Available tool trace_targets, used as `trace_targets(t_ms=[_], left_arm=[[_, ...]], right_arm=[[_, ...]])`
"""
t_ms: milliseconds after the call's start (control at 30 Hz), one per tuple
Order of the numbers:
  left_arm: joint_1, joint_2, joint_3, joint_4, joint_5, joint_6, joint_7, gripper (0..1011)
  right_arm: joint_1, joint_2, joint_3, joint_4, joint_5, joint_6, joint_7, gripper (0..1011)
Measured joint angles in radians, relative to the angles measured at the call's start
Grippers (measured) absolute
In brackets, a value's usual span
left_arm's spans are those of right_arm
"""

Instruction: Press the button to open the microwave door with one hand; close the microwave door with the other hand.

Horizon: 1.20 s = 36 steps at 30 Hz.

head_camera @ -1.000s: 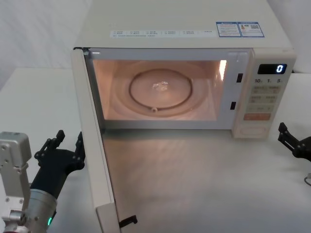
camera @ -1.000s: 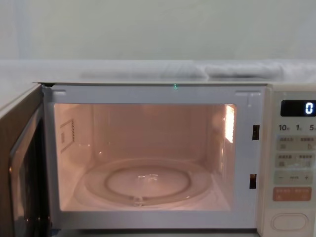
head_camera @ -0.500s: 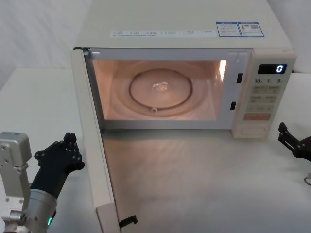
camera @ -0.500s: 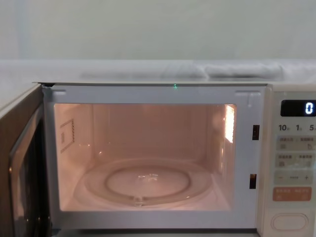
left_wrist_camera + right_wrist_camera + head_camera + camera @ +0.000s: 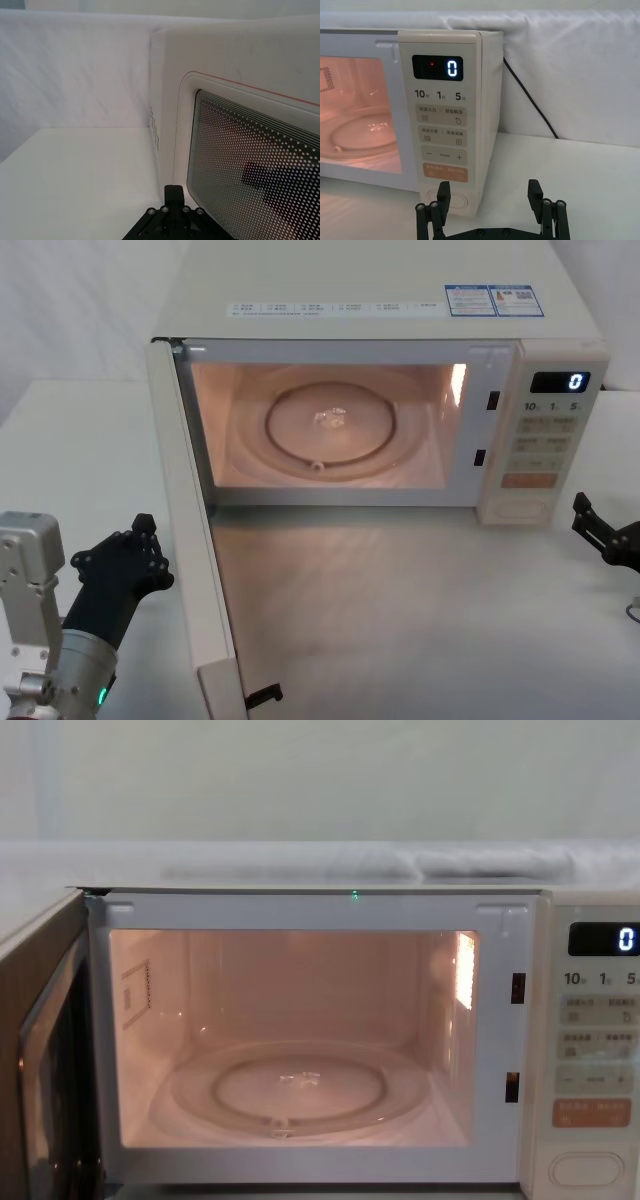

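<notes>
The microwave door [image 5: 190, 540] stands swung wide open at the left of the head frame, the lit cavity showing behind it. The left pincer [image 5: 143, 536], fingers together, sits at lower left just beside the door's outer face. The right pincer [image 5: 490, 195], fingers apart, waits at the right edge near the button [image 5: 527, 510].
</notes>
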Motion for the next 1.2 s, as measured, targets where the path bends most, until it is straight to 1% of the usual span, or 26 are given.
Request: trace_targets(t_ms=[600,667,800,900,933,1000,1033,1133,1167,1200], left_arm=[[0.0,0.0,0.0,0.0,0.0,0.0,0.0,0],[0.002,0.002,-0.004,-0.001,-0.003,0.0,-0.014,0],[0.012,0.014,-0.027,-0.012,-0.018,-0.002,-0.062,0],[0.017,0.019,-0.042,-0.018,-0.027,-0.002,-0.08,0],[0.022,0.02,-0.058,-0.024,-0.035,-0.002,-0.09,0],[0.026,0.021,-0.075,-0.031,-0.046,0.0,-0.099,0],[0.031,0.022,-0.091,-0.038,-0.055,0.002,-0.106,0],[0.038,0.026,-0.12,-0.05,-0.071,0.008,-0.118,0],[0.043,0.029,-0.14,-0.058,-0.086,0.012,-0.127,0],[0.044,0.031,-0.149,-0.062,-0.095,0.014,-0.132,0]], right_arm=[[0.0,0.0,0.0,0.0,0.0,0.0,0.0,1002],[0.0,0.0,0.0,0.0,0.0,0.0,0.0,1002],[0.0,0.0,0.0,0.0,0.0,0.0,0.0,1002],[0.0,0.0,0.0,0.0,0.0,0.0,0.0,1002],[0.0,0.0,0.0,0.0,0.0,0.0,0.0,1002],[0.0,0.0,0.0,0.0,0.0,0.0,0.0,1002],[0.0,0.0,0.0,0.0,0.0,0.0,0.0,1002],[0.0,0.0,0.0,0.0,0.0,0.0,0.0,1002],[0.0,0.0,0.0,0.0,0.0,0.0,0.0,1002],[0.0,0.0,0.0,0.0,0.0,0.0,0.0,1002]])
